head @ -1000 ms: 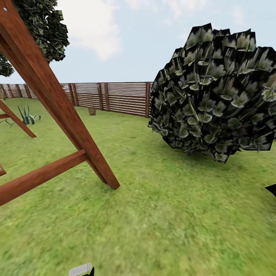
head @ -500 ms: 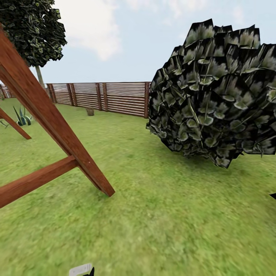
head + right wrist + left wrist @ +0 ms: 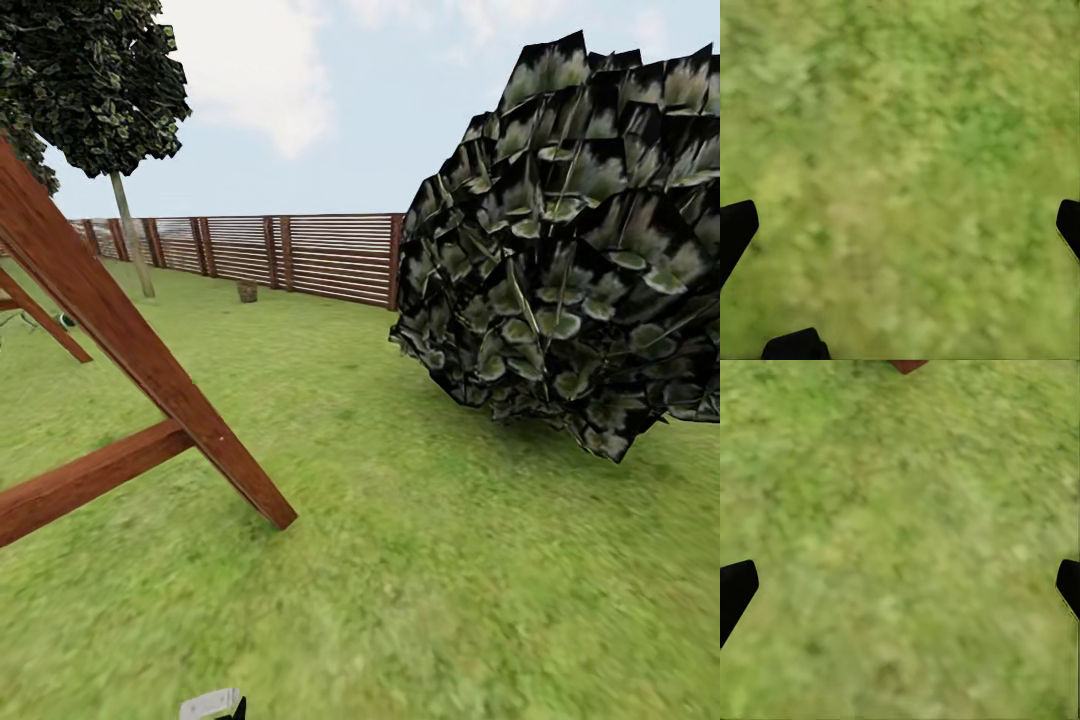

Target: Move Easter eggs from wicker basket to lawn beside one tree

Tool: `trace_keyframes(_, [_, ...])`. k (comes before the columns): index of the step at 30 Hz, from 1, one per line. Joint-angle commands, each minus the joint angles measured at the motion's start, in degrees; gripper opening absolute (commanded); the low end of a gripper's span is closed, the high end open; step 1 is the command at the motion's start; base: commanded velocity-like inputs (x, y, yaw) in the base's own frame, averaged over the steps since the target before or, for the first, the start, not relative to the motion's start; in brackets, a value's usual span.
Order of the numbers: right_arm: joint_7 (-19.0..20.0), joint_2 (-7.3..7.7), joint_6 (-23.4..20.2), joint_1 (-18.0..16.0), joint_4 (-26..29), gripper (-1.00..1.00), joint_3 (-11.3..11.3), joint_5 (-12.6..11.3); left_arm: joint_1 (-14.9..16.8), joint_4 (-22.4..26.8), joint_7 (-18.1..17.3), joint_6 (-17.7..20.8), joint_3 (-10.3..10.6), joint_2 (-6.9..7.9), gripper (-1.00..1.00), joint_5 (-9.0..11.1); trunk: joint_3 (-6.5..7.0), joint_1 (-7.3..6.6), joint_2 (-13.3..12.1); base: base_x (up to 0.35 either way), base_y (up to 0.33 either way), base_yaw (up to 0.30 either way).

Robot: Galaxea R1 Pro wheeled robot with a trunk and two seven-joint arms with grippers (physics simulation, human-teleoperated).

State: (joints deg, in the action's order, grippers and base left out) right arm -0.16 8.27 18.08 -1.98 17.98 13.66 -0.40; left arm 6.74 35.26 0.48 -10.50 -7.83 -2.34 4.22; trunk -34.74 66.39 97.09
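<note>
The lawn [image 3: 430, 560] spreads out in front of me in the head view. Far off by the fence a small round brown thing [image 3: 246, 291] stands on the grass; it looks like the wicker basket, too distant to be sure. The Easter eggs are out of view. In the left wrist view my left gripper [image 3: 900, 585] is open, its dark fingertips [image 3: 736, 589] wide apart over bare grass [image 3: 907, 510]. The right wrist view has my right gripper [image 3: 900, 225] open too, with nothing but grass [image 3: 907, 150] between its fingertips [image 3: 736, 225].
A slanted red-brown wooden frame [image 3: 150, 370] stands close on the left, one leg planted in the grass. A big dark leafy bush [image 3: 570, 260] bulks at the right. A slatted wooden fence [image 3: 300, 255] closes the far side. A dark-leaved tree with a thin pale trunk [image 3: 132, 240] stands at the far left.
The whole head picture has shifted, so the camera has moved: the thin-trunked tree at the left shows more of its trunk and the bush sits nearer. A dark tip at the right edge is gone.
</note>
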Motion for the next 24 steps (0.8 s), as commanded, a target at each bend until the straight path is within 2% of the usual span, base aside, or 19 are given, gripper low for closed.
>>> trace_keyframes(1, [-0.02,0.0,0.2,-0.04,-0.06,1.0,0.05,-0.04,0.03,-0.01,-0.04,-0.14,-0.08,-0.03,1.0,0.44,-0.06,0.02,0.02,0.294,-0.175,0.035])
trace_keyframes(11, [-0.01,0.0,0.18,-0.04,-0.06,1.0,0.05,-0.04,0.03,-0.01,-0.04,-0.14,-0.08,-0.03,1.0,0.44,-0.06,0.02,0.02,0.288,-0.181,0.023])
trace_keyframes(19, [-0.02,0.0,0.2,-0.04,-0.06,1.0,0.06,-0.04,0.03,-0.01,-0.04,-0.14,-0.08,-0.03,1.0,0.44,-0.15,0.02,0.02,0.269,-0.199,0.214])
trace_keyframes(24, [-0.02,-0.03,0.18,-0.04,-0.06,1.0,0.05,-0.04,0.03,-0.01,-0.04,-0.14,-0.08,-0.03,1.0,0.44,-0.17,0.02,0.02,0.266,-0.203,0.075])
